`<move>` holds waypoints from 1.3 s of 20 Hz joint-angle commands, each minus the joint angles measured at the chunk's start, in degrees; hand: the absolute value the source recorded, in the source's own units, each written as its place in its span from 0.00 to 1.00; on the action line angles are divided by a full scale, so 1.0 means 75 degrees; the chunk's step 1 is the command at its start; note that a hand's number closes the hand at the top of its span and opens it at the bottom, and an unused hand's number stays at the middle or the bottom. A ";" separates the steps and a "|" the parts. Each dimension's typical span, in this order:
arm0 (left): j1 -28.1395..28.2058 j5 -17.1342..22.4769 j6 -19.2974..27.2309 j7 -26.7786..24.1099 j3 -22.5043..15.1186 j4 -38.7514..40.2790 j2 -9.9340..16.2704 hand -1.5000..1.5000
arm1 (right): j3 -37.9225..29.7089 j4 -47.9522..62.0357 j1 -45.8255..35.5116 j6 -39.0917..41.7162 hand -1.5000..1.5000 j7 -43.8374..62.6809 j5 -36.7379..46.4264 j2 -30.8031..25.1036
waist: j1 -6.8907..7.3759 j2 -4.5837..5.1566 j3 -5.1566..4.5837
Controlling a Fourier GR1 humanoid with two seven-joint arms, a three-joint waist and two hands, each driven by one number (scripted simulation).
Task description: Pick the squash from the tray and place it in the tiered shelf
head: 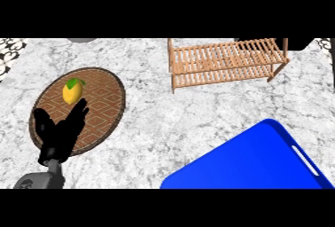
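The squash (72, 91) is sitting on the far part of the tray (104, 102), a small yellow thing with a green leafy stem at its far end, lying lengthwise and a bit tilted; it's resting bare on the brown patterned surface, nothing covering it. The tray itself is an oval woven-looking mat thing lying at the left of the marble counter (170, 119); its dark rim is running all the way round.

The left hand (59, 131) is coming in from the near-left corner, its grey forearm showing right at the bottom edge; it's hovering over the near half of the tray with the fingers (79, 111) stretched out fairly straight and spread, pointing toward the far side; they're holding nothing. The longest fingertip is ending just near-side of the squash, close beside it, but I can't tell if it's actually touching; the thumb is sticking out to the left, well apart from the squash.

The tiered shelf (226, 62) is standing at the far right, wooden slats, well apart from the tray; a big blue board (255, 159) is taking up the near-right corner, with a white slot near its right edge. The right hand isn't showing anywhere.
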 commanded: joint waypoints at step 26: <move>-0.0028 -0.0217 0.0035 0.0075 0.0208 0.0624 -0.0090 0.50 | -0.1898 0.2550 -0.1235 -0.2044 0.00 -0.0936 -0.1228 0.0241 | -0.0049 0.0041 -0.0059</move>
